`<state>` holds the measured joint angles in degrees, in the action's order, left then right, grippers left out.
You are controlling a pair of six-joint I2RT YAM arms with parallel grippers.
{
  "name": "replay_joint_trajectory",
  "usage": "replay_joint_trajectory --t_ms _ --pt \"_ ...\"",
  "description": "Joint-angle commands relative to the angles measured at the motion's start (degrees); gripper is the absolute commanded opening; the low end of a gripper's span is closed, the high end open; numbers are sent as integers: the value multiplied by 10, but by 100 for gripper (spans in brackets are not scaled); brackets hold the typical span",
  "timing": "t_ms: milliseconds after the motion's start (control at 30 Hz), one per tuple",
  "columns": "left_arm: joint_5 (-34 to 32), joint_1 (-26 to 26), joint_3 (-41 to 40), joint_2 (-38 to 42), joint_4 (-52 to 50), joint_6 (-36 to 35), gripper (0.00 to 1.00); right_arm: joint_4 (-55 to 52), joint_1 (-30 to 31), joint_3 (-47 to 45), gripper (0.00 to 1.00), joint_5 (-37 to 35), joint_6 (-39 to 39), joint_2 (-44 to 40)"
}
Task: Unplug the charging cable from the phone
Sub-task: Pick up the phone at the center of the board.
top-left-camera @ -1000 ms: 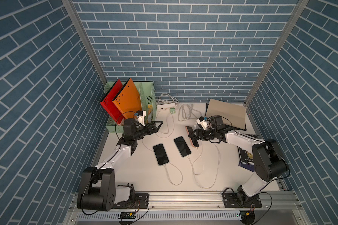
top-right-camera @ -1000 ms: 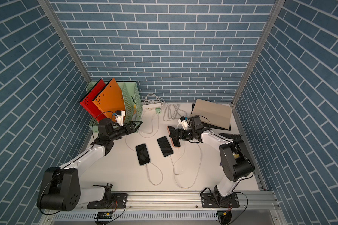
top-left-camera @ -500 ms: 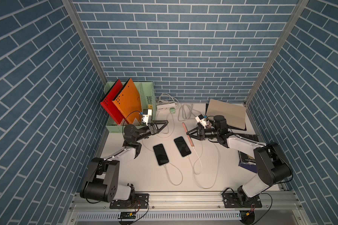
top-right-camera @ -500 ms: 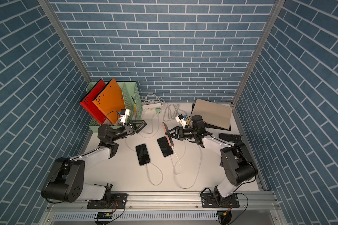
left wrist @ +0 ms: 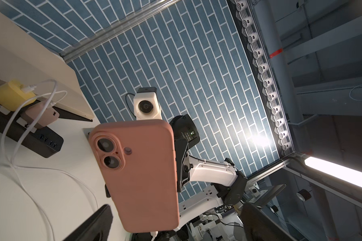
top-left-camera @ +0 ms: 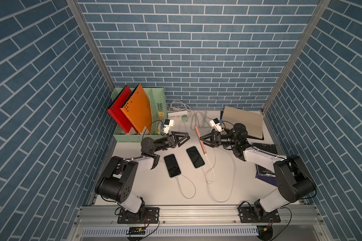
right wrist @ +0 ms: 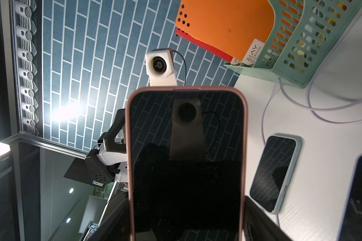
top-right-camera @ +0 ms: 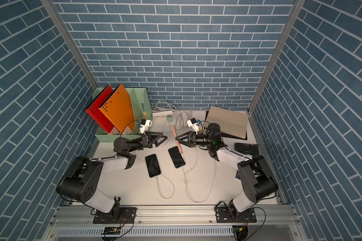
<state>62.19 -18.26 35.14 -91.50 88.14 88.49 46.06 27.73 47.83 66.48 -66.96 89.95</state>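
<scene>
My right gripper (top-left-camera: 201, 138) (top-right-camera: 177, 138) is shut on the long edges of a pink-cased phone (top-left-camera: 200, 137) (top-right-camera: 176, 137), held on edge above the table. In the right wrist view its dark screen (right wrist: 186, 167) fills the space between the fingers (right wrist: 259, 225). The white charging cable (top-left-camera: 209, 161) is plugged into the phone's lower end, and its plug (left wrist: 155, 233) shows under the pink back (left wrist: 138, 177). My left gripper (top-left-camera: 187, 137) (top-right-camera: 165, 137) (left wrist: 175, 223) stands open, facing the phone's back from a short gap and holding nothing.
Two more phones (top-left-camera: 171, 165) (top-left-camera: 194, 157) lie screen-up on the table with looped white cables. A green file rack (top-left-camera: 157, 108) with red and orange folders stands back left. A white power strip (top-left-camera: 177, 114), a beige laptop (top-left-camera: 242, 123) and a dark book (top-left-camera: 265, 171) are nearby.
My right gripper has raised the pink phone off the table and turned it on edge. My left gripper has moved right, toward the phone's back, and stayed open.
</scene>
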Motion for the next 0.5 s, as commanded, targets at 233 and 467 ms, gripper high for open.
replay_joint_trajectory --t_ms 233,467 --pt "-5 -14 8 -39 59 24 100 48 20 14 27 0 -17 -19" --pt "-8 -18 10 -52 59 23 100 40 36 25 26 -9 -15 -12"
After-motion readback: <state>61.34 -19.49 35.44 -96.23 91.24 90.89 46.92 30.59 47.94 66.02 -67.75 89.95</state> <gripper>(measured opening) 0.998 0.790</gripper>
